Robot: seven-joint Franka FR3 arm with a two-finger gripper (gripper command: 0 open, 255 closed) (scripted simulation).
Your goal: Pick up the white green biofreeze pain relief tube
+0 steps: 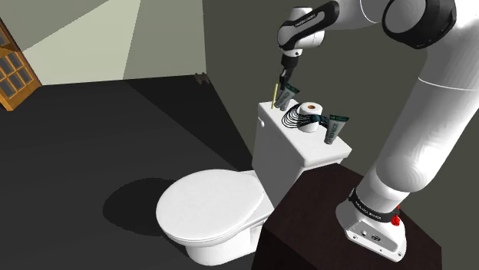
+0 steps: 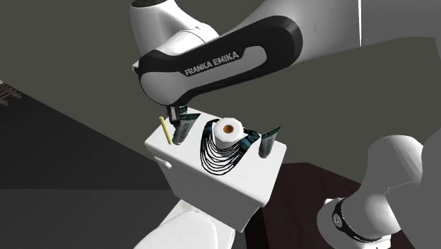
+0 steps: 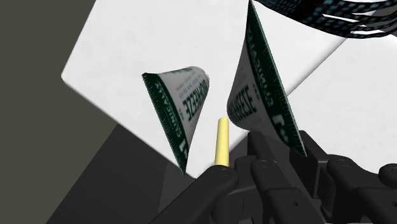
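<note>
The claw (image 1: pixel 282 84) hangs right on top of a tube (image 1: pixel 283 98). It is so close that it seems to touch. I cannot tell if the claw is spread or pinching.

The tube is white with dark green edges. It stands up on the tank (image 1: pixel 321 156) of a toilet, at the end toward the shoulder view's left. A thin yellow stick (image 1: pixel 275 93) stands just beside it. Next along the tank sits a roll (image 1: pixel 310 112) with black cords (image 1: pixel 291 120) bunched against it. A second tube stands close by the first, and past the roll stands a third, which looks much the same. I think the one under the claw is the one to pick.

The tube looks light. It is likely soft, so a hard squeeze may dent it. Its skin looks smooth, so it could slip. The top end is flat and wide.

The best place to pinch is across the flat sides, a bit below the top edge. The stick is very near, so the claw should keep off it. The tube stands on a small end, and a bump may tip it.
</note>
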